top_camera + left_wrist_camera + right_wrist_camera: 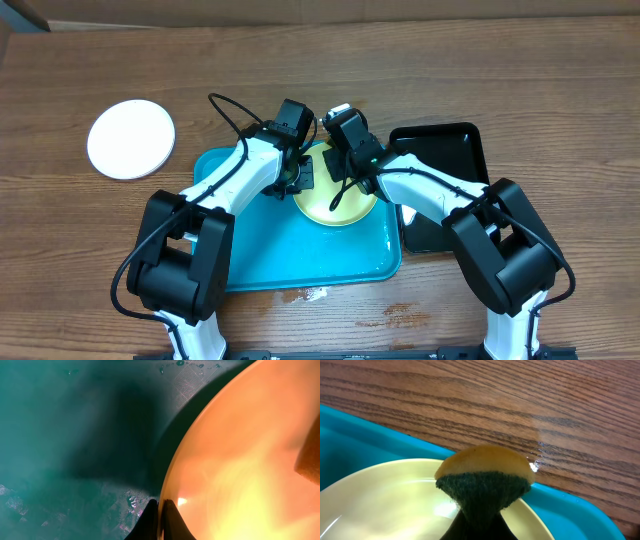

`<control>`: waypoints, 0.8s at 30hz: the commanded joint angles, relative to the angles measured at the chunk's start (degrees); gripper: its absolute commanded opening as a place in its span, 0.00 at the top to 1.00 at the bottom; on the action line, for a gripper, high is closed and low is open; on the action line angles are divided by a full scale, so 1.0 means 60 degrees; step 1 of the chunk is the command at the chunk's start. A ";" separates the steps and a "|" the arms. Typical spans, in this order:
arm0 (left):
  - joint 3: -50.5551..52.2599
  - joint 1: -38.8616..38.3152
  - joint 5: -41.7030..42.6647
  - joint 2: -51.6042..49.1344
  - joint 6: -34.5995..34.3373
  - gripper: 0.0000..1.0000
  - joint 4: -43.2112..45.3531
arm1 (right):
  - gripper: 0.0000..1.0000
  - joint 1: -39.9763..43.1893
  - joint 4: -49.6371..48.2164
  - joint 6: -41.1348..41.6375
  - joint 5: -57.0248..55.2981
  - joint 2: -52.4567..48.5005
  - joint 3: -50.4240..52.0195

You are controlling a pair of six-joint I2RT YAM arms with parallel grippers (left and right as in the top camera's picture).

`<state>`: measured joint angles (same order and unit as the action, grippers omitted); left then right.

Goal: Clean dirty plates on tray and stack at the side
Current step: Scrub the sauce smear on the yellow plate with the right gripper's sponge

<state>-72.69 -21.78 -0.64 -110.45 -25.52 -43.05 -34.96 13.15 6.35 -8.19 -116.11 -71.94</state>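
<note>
Overhead shows a round pale yellow plate point(345, 208) over the turquoise tray point(300, 255).

A glossy black tray point(450, 150) lies on the brown wood-grain bench point(420, 70). Left of the black tray is a sponge point(485, 467), with yellow foam on top and a dark green scouring face below. A small wet patch point(312, 294) glints on the bench left of the black tray, toward the near edge. More droplets point(540, 454) shine on the wood just beyond the sponge.
</note>
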 commanded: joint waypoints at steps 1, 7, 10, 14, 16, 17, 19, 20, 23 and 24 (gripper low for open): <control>0.0058 -0.0051 -0.0211 -0.0135 0.0182 0.96 -0.0036 | 0.96 0.0084 0.0007 -0.0146 -0.0138 -0.0193 -0.0066; 0.0058 -0.0051 -0.0211 -0.0135 0.0178 0.96 -0.0025 | 0.96 0.0204 0.0415 -0.0142 -0.0131 -0.0295 -0.0066; 0.0058 -0.0051 -0.0211 -0.0135 0.0175 0.96 -0.0022 | 0.96 0.0204 0.0623 -0.0146 -0.0131 -0.0295 -0.0066; 0.0058 -0.0051 -0.0211 -0.0135 0.0175 0.96 0.0004 | 0.96 0.0204 0.0834 -0.0149 -0.0131 -0.0295 -0.0066; 0.0058 -0.0051 -0.0215 -0.0135 0.0171 0.96 0.0033 | 0.96 0.0204 0.0929 -0.0149 -0.0131 -0.0295 -0.0066; 0.0058 -0.0051 -0.0219 -0.0135 0.0138 0.96 0.0044 | 0.96 0.0208 0.0994 -0.0149 -0.0135 -0.0295 -0.0066; 0.0058 -0.0051 -0.0233 -0.0135 0.0102 0.96 0.0073 | 0.96 0.0208 0.1140 -0.0149 -0.0135 -0.0295 -0.0066; 0.0058 -0.0051 -0.0237 -0.0135 0.0102 0.96 0.0087 | 0.96 0.0208 0.1213 -0.0149 -0.0135 -0.0295 -0.0066; 0.0058 -0.0051 -0.0237 -0.0135 0.0102 0.96 0.0153 | 0.96 0.0215 0.1457 -0.0146 -0.0138 -0.0295 -0.0066; 0.0058 -0.0051 -0.0244 -0.0135 0.0102 0.96 0.0175 | 0.96 0.0226 0.1534 -0.0142 -0.0138 -0.0295 -0.0066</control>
<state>-72.69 -21.80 -0.60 -110.45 -25.23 -42.54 -34.11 20.25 5.96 -8.60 -116.64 -72.71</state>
